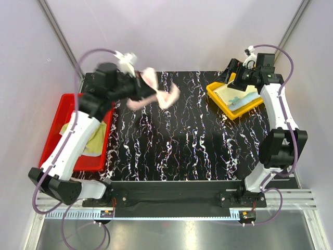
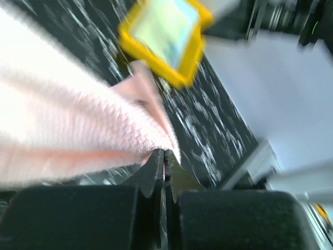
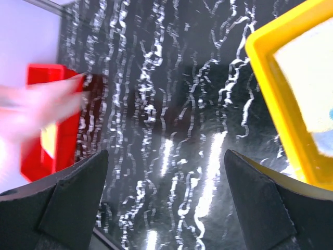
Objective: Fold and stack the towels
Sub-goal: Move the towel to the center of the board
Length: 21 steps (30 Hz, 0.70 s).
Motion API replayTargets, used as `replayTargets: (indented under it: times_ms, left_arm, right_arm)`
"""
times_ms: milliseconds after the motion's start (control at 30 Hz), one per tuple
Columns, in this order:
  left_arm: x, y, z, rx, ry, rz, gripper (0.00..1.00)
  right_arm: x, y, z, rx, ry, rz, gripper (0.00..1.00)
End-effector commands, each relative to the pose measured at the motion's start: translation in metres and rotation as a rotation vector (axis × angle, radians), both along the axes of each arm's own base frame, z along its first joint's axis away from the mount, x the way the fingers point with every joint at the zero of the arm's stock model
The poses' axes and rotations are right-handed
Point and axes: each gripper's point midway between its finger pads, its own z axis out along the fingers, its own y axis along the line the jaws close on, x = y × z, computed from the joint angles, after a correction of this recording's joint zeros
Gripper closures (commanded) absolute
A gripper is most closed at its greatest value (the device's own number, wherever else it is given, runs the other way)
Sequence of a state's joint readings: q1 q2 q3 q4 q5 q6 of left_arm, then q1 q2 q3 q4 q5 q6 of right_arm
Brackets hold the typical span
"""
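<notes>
Partway through, by my reading: my left gripper (image 2: 164,153) is pinched shut on a crumpled, unfolded peach-pink towel (image 1: 156,94), aloft over the table's (image 1: 182,146) left-centre. Flat towels (image 1: 240,96) lie in the yellow tray (image 1: 214,94), far right. A yellow-green towel (image 1: 96,141) waits in the red tray (image 1: 52,130). My right gripper (image 3: 166,156) gapes wide, holding nothing.

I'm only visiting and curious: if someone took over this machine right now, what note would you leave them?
Left pincer: shut on the pink towel, held in the air over the table.
Right pincer: open, empty, at the yellow tray.
Done: stacked towels lie flat in the yellow tray.
Left: fold and stack the pink towel, then the yellow-green towel in the red tray.
</notes>
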<state>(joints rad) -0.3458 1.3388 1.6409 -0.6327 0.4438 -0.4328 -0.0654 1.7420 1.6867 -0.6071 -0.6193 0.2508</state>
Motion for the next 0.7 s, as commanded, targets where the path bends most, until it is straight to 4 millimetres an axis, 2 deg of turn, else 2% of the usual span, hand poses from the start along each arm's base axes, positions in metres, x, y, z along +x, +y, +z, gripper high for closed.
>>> replayTargets:
  times_ms: [0,33,67,133,167,200,233,267,300,333,367,400,433,467,500,533,567,600,633,667]
  left_arm:
    - [-0.018,-0.048,-0.052,-0.066,0.092,-0.119,0.99]
    - [-0.022,-0.054,-0.068,-0.073,0.118,-0.129,0.98]
    - [-0.030,-0.057,-0.112,-0.057,0.215,-0.124,0.96]
    - [-0.039,-0.069,-0.144,-0.062,0.253,-0.125,0.94]
    - [-0.055,-0.070,-0.183,-0.056,0.349,-0.129,0.93]
    - [-0.065,-0.084,-0.190,-0.083,0.345,-0.188,0.90]
    - [-0.073,-0.087,-0.204,-0.077,0.373,-0.201,0.86]
    - [-0.089,-0.085,-0.239,-0.027,0.446,-0.203,0.68]
    - [-0.090,-0.084,-0.243,-0.022,0.452,-0.202,0.68]
    - [-0.088,-0.079,-0.245,-0.002,0.448,-0.177,0.64]
    - [-0.085,-0.074,-0.247,0.025,0.443,-0.148,0.55]
    - [-0.075,-0.071,-0.239,0.052,0.408,-0.121,0.53]
    - [-0.066,-0.056,-0.248,0.120,0.432,-0.039,0.51]
    - [-0.059,-0.052,-0.246,0.140,0.424,-0.018,0.50]
    - [-0.048,-0.052,-0.233,0.144,0.382,-0.020,0.50]
    - [-0.035,-0.048,-0.235,0.153,0.379,-0.001,0.49]
    - [-0.024,-0.047,-0.233,0.163,0.365,0.019,0.49]
    - [-0.005,-0.048,-0.220,0.158,0.334,0.046,0.49]
    - [0.012,-0.041,-0.238,0.194,0.382,0.093,0.49]
    - [0.024,-0.041,-0.241,0.198,0.400,0.106,0.49]
  right_arm:
    - [-0.018,0.012,0.035,0.076,-0.039,0.009,0.00]
    - [-0.024,0.014,0.030,0.085,-0.012,0.016,0.00]
    - [-0.028,0.014,0.026,0.085,0.003,0.016,0.00]
    - [-0.036,0.016,0.016,0.075,0.021,0.029,0.00]
    - [-0.044,0.016,0.006,0.057,0.024,0.043,0.00]
    - [-0.046,0.014,0.000,0.035,0.027,0.028,0.00]
    - [-0.051,0.016,-0.009,0.020,0.031,0.027,0.00]
    - [-0.055,0.027,-0.033,-0.085,0.052,0.041,0.00]
    - [-0.055,0.027,-0.033,-0.086,0.052,0.041,0.00]
    - [-0.054,0.029,-0.041,-0.122,0.069,0.033,0.00]
    - [-0.059,0.046,-0.054,-0.145,0.105,0.078,0.00]
    - [-0.061,0.052,-0.062,-0.159,0.128,0.089,0.00]
    - [-0.061,0.055,-0.071,-0.195,0.150,0.082,0.02]
    - [-0.065,0.060,-0.085,-0.208,0.179,0.089,0.04]
    - [-0.069,0.069,-0.092,-0.217,0.189,0.100,0.07]
    - [-0.066,0.070,-0.096,-0.214,0.182,0.082,0.13]
    - [-0.069,0.072,-0.108,-0.202,0.210,0.076,0.29]
    - [-0.067,0.074,-0.113,-0.178,0.225,0.058,0.35]
    - [-0.063,0.074,-0.119,-0.179,0.225,0.042,0.40]
    - [-0.053,0.074,-0.130,-0.185,0.231,0.027,0.43]
